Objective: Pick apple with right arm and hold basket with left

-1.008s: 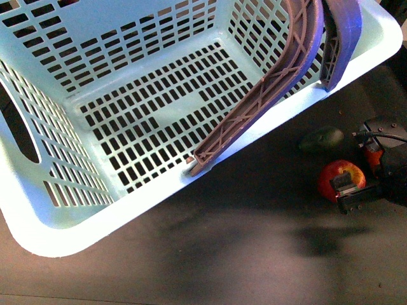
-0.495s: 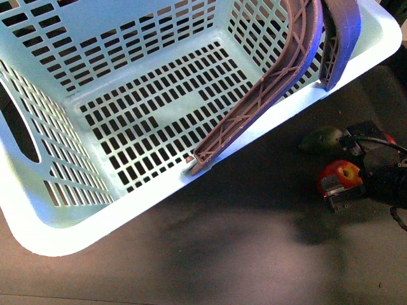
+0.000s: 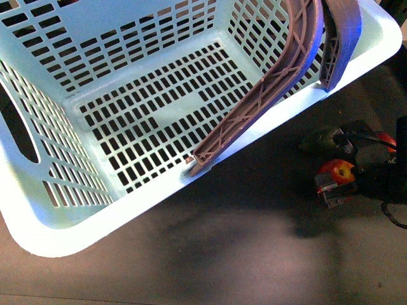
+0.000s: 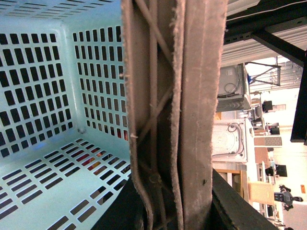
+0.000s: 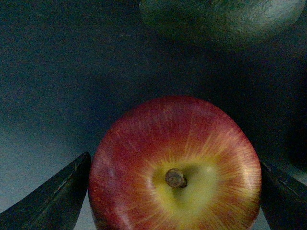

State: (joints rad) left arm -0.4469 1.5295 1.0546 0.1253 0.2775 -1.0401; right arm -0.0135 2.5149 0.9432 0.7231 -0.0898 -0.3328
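The red apple with its yellow stem patch is at the right, beside the basket, and my right gripper is shut on it. In the right wrist view the apple fills the space between the two black fingers, stem end facing the camera. The mint-green basket takes up the left and middle of the front view, tilted, its inside empty. Its brown latticed handles run straight through my left gripper, which is shut on them. The left gripper does not show in the front view.
A dark green avocado lies on the dark tabletop just beyond the apple, close to the basket's rim; it also shows in the right wrist view as the avocado. Something red peeks out behind the right arm. Bare table lies in front of the basket.
My right gripper has shifted a little left and toward the basket with the apple in it. The basket and its handles have stayed where they were.
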